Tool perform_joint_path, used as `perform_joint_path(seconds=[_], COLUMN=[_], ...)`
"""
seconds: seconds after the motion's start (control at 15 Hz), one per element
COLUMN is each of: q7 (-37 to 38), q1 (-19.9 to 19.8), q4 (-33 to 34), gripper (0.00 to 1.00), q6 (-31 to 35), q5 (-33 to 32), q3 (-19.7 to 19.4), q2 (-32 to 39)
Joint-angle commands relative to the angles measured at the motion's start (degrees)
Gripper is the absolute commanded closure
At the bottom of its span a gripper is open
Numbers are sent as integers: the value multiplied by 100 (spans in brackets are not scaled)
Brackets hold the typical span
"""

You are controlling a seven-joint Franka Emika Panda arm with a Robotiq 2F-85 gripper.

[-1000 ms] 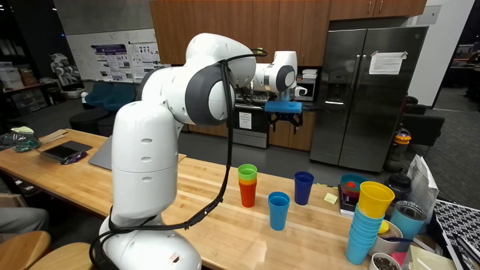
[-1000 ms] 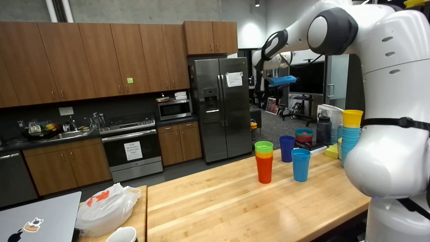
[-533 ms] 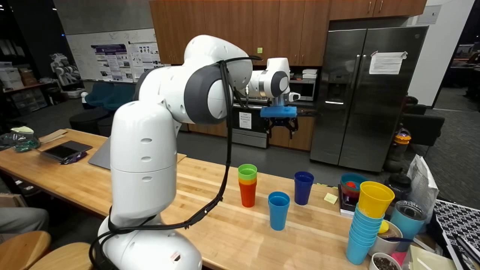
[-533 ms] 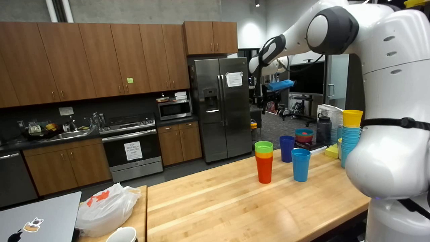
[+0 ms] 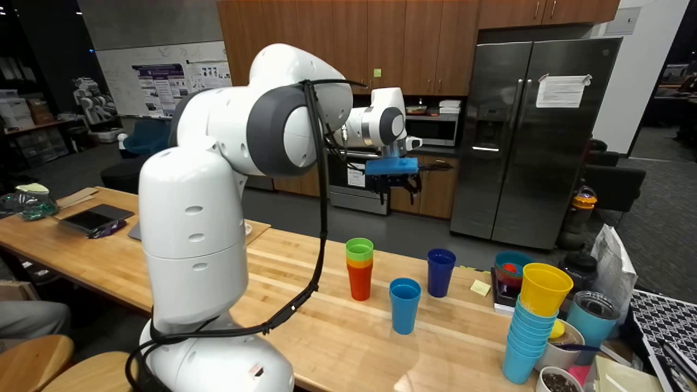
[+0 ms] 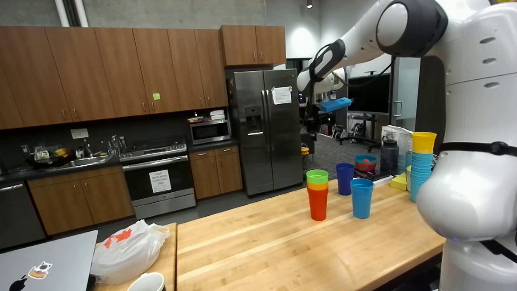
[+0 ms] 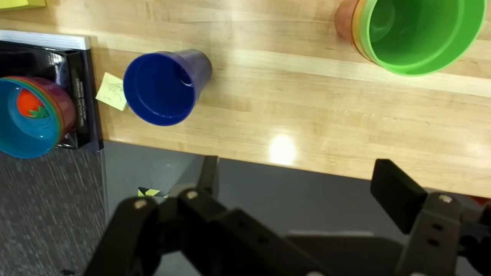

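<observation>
Table [image 6: 291, 250]: wood, qty 1. Long edge = main limit, floor [image 7: 261, 188] beyond.

Robot arm [image 5: 193, 228]: qty 1, w/ slack black cable [image 5: 323, 218]; a low swing could drag the loop into whatever stands below.

Gripper [image 7: 301, 186]: hangs above cup height; jaws spread wide, nothing btwn. Fingertips show against floor past the edge in wrist view, so a straight descent could clip the edge or miss the top.

Yellow-topped stack [image 5: 529, 326]: crowded table end, little room about it; tall, could topple if bumped.

Green-orange-red stack [image 6: 318, 196]: upright on table; tall & narrow, a sideways knock poss. tips it.

Light blue cup [image 5: 404, 306]: upright on table, farther in from long edge.

Navy cup [image 7: 165, 88]: upright, nearer that edge; outward push could send it over. Ample room btwn it & green-orange-red stack, tighter toward light blue cup.

Sticky note [image 7: 112, 92]: flat, just beside navy cup; could shift if cup slides.
</observation>
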Motion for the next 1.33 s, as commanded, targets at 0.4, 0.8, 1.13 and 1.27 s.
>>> perform_joint_path(seconds=[0.4, 0.8, 1.13, 1.27], q7=[247, 289, 297, 295], q1=[144, 131, 138, 136], q4=[-1243, -1654, -1867, -1924], gripper=[0, 0, 0, 0], q6=[799, 1041, 1145, 1178], q5=[-76, -64, -77, -69], q3=[163, 156, 162, 161], q2=[-733, -781, -813, -819])
